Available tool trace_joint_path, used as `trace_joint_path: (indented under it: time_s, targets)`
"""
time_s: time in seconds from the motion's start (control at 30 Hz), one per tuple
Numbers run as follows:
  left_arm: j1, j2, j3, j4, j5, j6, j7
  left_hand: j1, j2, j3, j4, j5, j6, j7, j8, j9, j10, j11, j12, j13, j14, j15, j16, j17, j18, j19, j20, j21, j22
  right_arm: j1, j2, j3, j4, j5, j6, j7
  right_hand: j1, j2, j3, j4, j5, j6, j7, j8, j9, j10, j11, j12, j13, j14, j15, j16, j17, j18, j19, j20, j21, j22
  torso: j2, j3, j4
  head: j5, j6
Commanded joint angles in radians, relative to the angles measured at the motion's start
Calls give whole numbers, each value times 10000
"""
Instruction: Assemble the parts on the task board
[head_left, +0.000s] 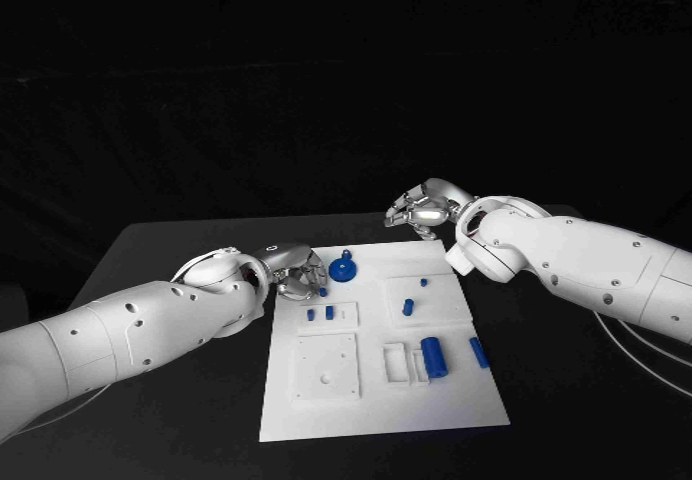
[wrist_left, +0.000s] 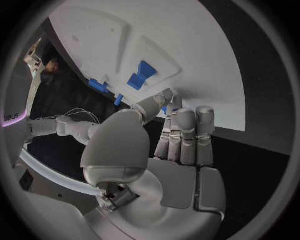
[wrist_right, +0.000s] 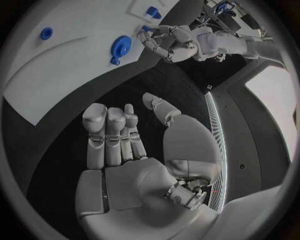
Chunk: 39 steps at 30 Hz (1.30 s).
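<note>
Left hand (head_left: 293, 270) crowds the task board's (head_left: 433, 420) far-left edge by the blue round part (head_left: 345, 268). Right hand (head_left: 423, 211) sits beyond the far edge. Near strip of board is bare.

Parts (head_left: 431, 356) lie on the task board (head_left: 389, 415), mid-table (head_left: 159, 250).

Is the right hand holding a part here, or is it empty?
Empty. The right hand hangs over the black table off the task board, its fingers curled and close together with nothing between them.
</note>
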Motion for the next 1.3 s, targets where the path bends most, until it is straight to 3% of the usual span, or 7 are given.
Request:
trace_joint_path:
  time_s: [0.03,0.4,0.53,0.63,0.73,0.93,1.3]
  targets:
    - [2,-43,7,-62,67,-203,10,35,-138,-15,-29,-48,-98,-6,-68,-19,-101,7,-65,-13,-70,44,-57,-19,1050,-80,25,-75,-18,-3,-44,7,-24,106,116,283,-93,6,21,-33,53,-123,56,-47,-9,-104,21,-139,-67,-114,39,-157,-65,1410,-135,56,-149,-62,2,0,-6,-9,20]
    - [36,-390,17,-383,664,-773,386,321,-105,347,2,-161,65,132,79,-3,-150,84,-123,7,-599,131,-596,-281,945,-511,174,-474,-173,-3,-436,3,-51,543,456,2005,376,229,607,-519,132,-566,293,-234,-9,-944,268,-1764,-1266,-1241,343,-2135,-1140,1321,-1559,731,-2045,-1018,-24,12,0,-162,93]
    - [176,-576,43,-511,2624,-317,292,303,-133,379,5,-176,62,130,91,-7,-149,92,-126,15,-661,141,-726,-345,903,-607,201,-582,-222,-4,-639,-3,-67,-218,828,2120,375,230,643,-565,132,-555,330,-216,9,-1040,309,-1928,-1401,-1339,423,-2334,-1259,1274,-1672,837,-2252,-1140,-31,1,7,-245,163]
    - [256,-732,49,-528,4428,-50,277,105,-175,490,44,-210,67,124,121,-1,-180,185,-148,18,-1375,254,-1523,-701,713,-1229,372,-1138,-444,-9,-788,-17,-59,-798,1066,2139,771,258,939,-690,68,-765,660,-222,72,-1707,658,-4033,-2962,-1949,828,-3345,-1912,1094,-2342,1261,-3256,-1694,-35,10,-12,-246,201]
    - [297,-978,66,-409,5741,211,583,-58,-113,434,14,-250,24,132,183,11,-176,221,-152,54,-1411,302,-2308,-1060,525,-1486,445,-1680,-753,-39,-949,-65,-91,-1703,1453,2181,1242,63,712,-747,63,-652,578,-24,206,-1905,1002,-6546,-5036,-1734,974,-3629,-2215,1266,-2136,1388,-3584,-1892,-62,0,-5,-264,245]
    - [294,-1486,70,50,7271,1121,1741,-1039,-213,-352,-34,242,-200,207,241,40,-362,458,-279,41,-2517,851,-4569,-1901,62,-2636,817,-3073,-1434,-201,-1187,-188,11,-3610,1676,2030,1296,125,-881,-766,142,-391,436,188,292,-466,732,-7917,-6432,-931,739,-3390,-2199,1410,-1303,1217,-3479,-1825,-158,-39,-29,-176,272]
    - [288,-1932,65,711,10352,959,2664,-650,168,-952,-62,298,-334,213,410,96,-396,514,-515,-94,-3423,1781,-7174,-2327,184,-3468,1713,-4219,-1849,-515,-1296,-242,269,-6522,1631,1448,1724,-7,-1056,-756,217,212,178,358,212,245,633,-9071,-7222,41,613,-2992,-2011,1410,-348,758,-3034,-1522,-333,-138,29,-301,234]
